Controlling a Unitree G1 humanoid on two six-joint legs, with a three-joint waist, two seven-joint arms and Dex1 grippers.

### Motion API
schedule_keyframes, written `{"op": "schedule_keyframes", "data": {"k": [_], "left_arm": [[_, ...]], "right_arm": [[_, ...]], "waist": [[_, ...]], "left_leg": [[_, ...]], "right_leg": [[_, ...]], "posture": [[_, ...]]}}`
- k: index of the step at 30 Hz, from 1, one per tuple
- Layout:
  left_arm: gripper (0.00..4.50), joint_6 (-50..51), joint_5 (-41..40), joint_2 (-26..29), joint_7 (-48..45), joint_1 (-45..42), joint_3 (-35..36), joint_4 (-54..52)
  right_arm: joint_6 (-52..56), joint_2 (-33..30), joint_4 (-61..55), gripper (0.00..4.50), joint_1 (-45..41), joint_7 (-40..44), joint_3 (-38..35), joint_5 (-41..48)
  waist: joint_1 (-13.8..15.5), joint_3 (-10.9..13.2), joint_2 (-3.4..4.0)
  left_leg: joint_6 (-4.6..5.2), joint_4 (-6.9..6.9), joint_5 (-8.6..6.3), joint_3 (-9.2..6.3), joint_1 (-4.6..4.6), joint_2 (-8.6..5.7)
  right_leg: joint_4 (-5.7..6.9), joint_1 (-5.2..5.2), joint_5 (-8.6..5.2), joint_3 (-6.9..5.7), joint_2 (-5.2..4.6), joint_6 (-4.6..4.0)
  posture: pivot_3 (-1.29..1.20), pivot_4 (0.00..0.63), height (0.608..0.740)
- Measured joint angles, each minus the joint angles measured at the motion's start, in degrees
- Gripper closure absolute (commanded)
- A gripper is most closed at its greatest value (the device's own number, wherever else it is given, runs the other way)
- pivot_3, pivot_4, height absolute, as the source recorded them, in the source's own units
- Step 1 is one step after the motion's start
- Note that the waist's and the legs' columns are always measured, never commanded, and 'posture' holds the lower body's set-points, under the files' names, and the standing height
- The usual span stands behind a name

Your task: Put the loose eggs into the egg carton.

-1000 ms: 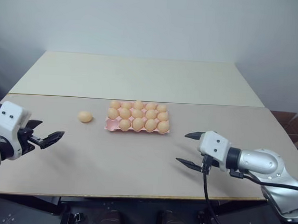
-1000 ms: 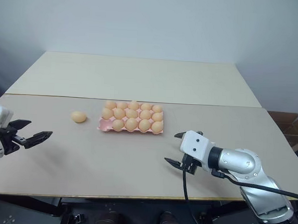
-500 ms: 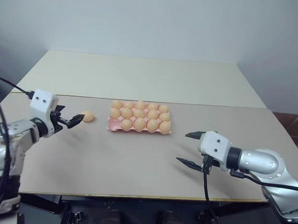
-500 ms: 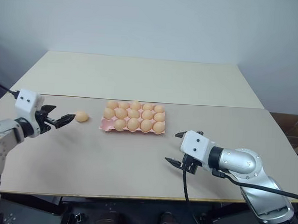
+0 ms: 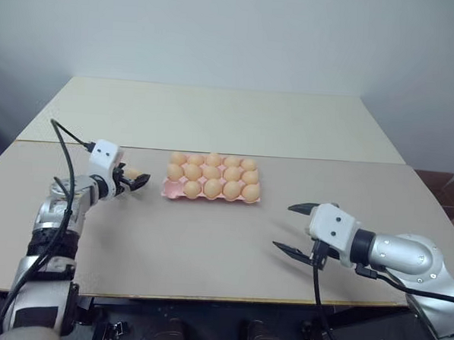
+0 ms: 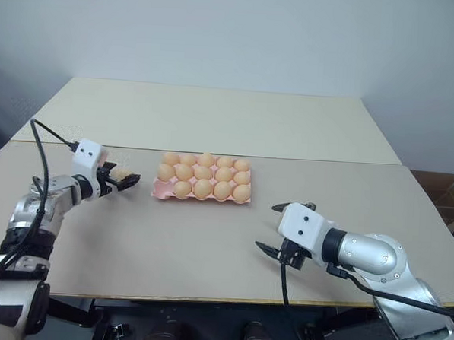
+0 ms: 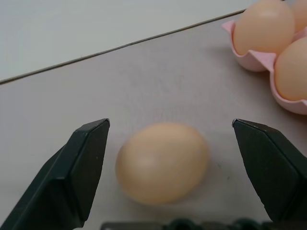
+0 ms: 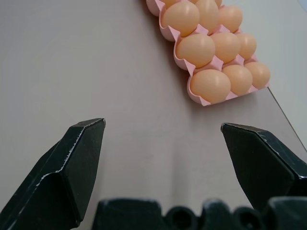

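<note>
While left fingers straddle egg untouched | right fingers spread

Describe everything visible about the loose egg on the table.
The loose egg is smooth, matte, pale orange-tan and unmarked. It lies on its side on the beige table, a short way off the pink egg carton, at the end where a front corner cup looks empty. The left gripper is open, with one black finger on each side of the egg; neither touches it. Only the tabletop touches it.
</note>
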Motion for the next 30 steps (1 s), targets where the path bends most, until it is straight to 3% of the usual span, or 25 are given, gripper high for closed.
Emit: {"op": "schedule_keyframes", "data": {"k": [4,7,12,19,23,30], "left_arm": [[0.03,-4.08,1.49,-1.04,-0.45,-3.53,-0.51,8.90],[0.63,-6.71,2.32,-1.52,-0.68,-5.29,-0.52,12.62],[2.07,-8.87,2.45,-1.78,-1.87,-5.98,-0.52,15.06],[2.13,-9.16,2.92,-1.74,-2.42,-5.32,-0.45,13.11],[2.13,-7.48,0.60,-1.72,-4.38,-2.84,1.13,4.96],[2.13,-3.22,-7.34,-1.73,-15.56,2.66,1.79,-14.41]], "right_arm": [[0.31,0.00,-0.17,0.00,0.47,-0.74,-0.71,0.01],[0.47,0.00,-0.29,0.00,0.48,-0.95,-0.90,0.00],[1.00,-0.01,-0.39,0.00,0.69,-1.17,-0.90,-0.27],[1.06,0.00,-0.43,0.00,0.69,-1.29,-0.89,-0.48],[1.12,0.01,-0.52,0.00,0.69,-1.42,-0.87,-0.60],[1.35,0.63,-0.82,0.00,1.16,-2.26,-0.84,-0.95]], "waist": [[0.08,0.00,-0.01],[0.08,-0.01,-0.02],[0.01,-0.01,-0.02],[0.03,-0.01,-0.02],[0.03,-0.01,-0.02],[0.03,-0.01,-0.01]], "left_leg": [[0.00,0.01,0.00,0.00,-0.01,-0.01],[0.00,0.02,0.00,0.00,-0.01,-0.01],[0.00,0.02,0.00,0.00,-0.01,0.00],[0.00,0.02,0.00,0.00,-0.01,0.00],[0.00,0.02,0.00,0.00,-0.03,0.01],[0.00,0.03,0.00,0.00,0.03,0.00]], "right_leg": [[0.01,0.01,0.01,-0.01,-0.01,0.02],[0.00,0.01,0.01,-0.01,-0.02,0.03],[0.01,0.01,0.02,-0.01,-0.01,0.03],[0.02,0.01,0.02,-0.01,-0.01,0.04],[0.01,0.00,0.02,-0.01,-0.01,0.04],[0.06,0.03,0.02,0.01,0.00,0.03]], "posture": [[0.00,0.150,0.740],[0.00,0.150,0.740],[0.00,0.150,0.740],[0.00,0.150,0.740],[0.00,0.150,0.740],[0.00,0.150,0.740]]}}
